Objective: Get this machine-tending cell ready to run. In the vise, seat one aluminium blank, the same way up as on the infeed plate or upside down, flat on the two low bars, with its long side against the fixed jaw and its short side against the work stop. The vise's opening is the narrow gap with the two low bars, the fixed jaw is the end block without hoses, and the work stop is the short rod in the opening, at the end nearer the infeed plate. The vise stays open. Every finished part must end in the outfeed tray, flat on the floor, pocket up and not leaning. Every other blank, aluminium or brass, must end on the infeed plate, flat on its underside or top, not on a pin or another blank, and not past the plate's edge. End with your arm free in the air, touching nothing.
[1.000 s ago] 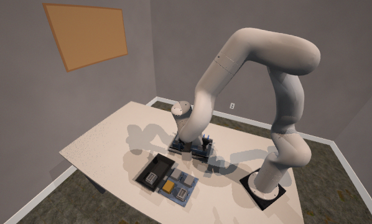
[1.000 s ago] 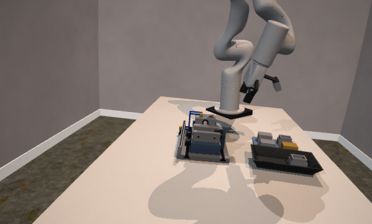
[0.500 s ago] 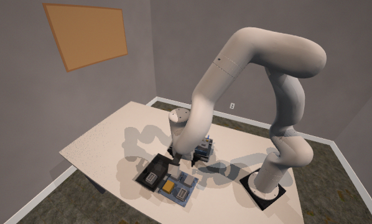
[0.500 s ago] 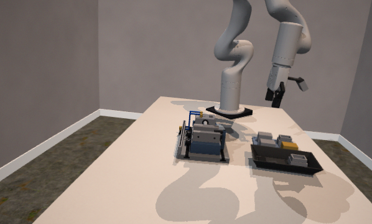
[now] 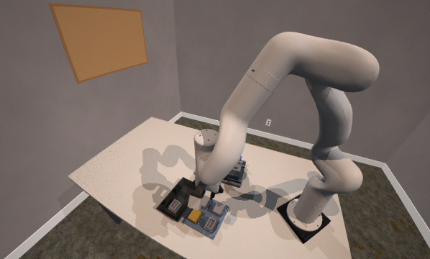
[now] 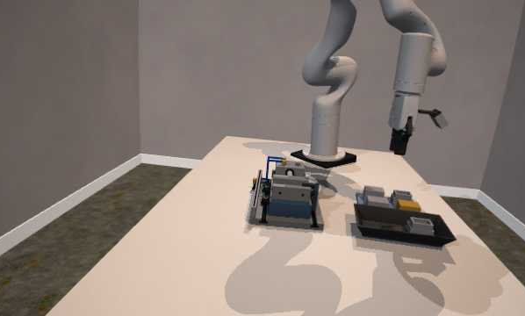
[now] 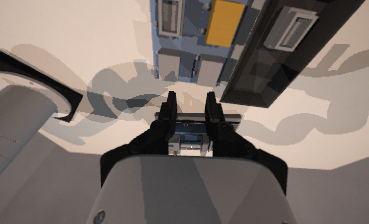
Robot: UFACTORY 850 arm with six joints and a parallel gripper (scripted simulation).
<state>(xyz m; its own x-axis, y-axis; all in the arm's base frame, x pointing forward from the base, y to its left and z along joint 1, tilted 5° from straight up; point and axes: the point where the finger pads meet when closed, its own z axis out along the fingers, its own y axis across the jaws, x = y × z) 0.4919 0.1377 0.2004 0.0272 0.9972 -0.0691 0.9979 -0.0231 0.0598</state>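
The wrist view is showing the gripper (image 7: 191,100) with its fingers standing part-way closed, a gap between them, gripping nothing. Below it, two aluminium blanks (image 7: 169,66) are lying on the infeed plate (image 7: 195,50) beside a brass blank (image 7: 226,22). The exterior view alone is showing the gripper hanging high above the table (image 6: 192,246). In the top view, the arm is hiding most of the vise (image 5: 236,173).
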